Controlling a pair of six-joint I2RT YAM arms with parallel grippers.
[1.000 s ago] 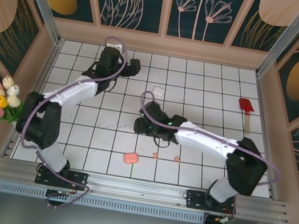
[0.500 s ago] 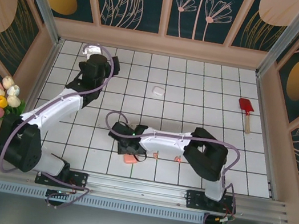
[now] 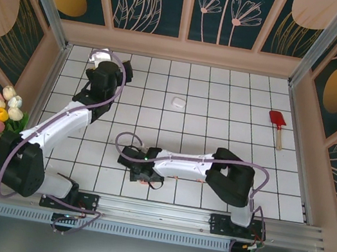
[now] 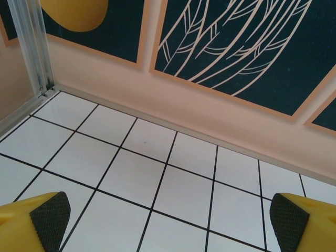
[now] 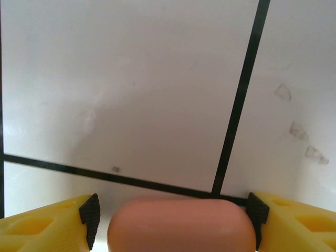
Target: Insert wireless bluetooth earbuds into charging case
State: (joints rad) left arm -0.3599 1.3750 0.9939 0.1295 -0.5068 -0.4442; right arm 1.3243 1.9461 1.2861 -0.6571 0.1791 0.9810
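A salmon-pink charging case [image 5: 181,226] lies on the white tile between my right gripper's [image 5: 173,220] fingers. The jaws straddle it: a thin gap shows at the left pad [image 5: 90,216], and the right pad sits right at its end. From above, the right gripper [image 3: 142,175] covers this case near the front of the floor. Two tiny pink earbuds [image 3: 175,177] lie just to its right, partly under the arm. A white charging case [image 3: 178,102] rests further back, mid-floor. My left gripper [image 3: 97,61] hovers open over bare tiles in the back left corner, holding nothing [image 4: 168,220].
A red spatula [image 3: 277,119] lies at the back right. Tulips [image 3: 1,111] stand outside the left wall. The back wall [image 4: 173,100] rises close ahead of the left gripper, with a metal corner post [image 4: 31,47] to its left.
The right arm swung from mid-floor toward the front left and came down over the pink case, its jaws widening. The left gripper moved left into the back corner.
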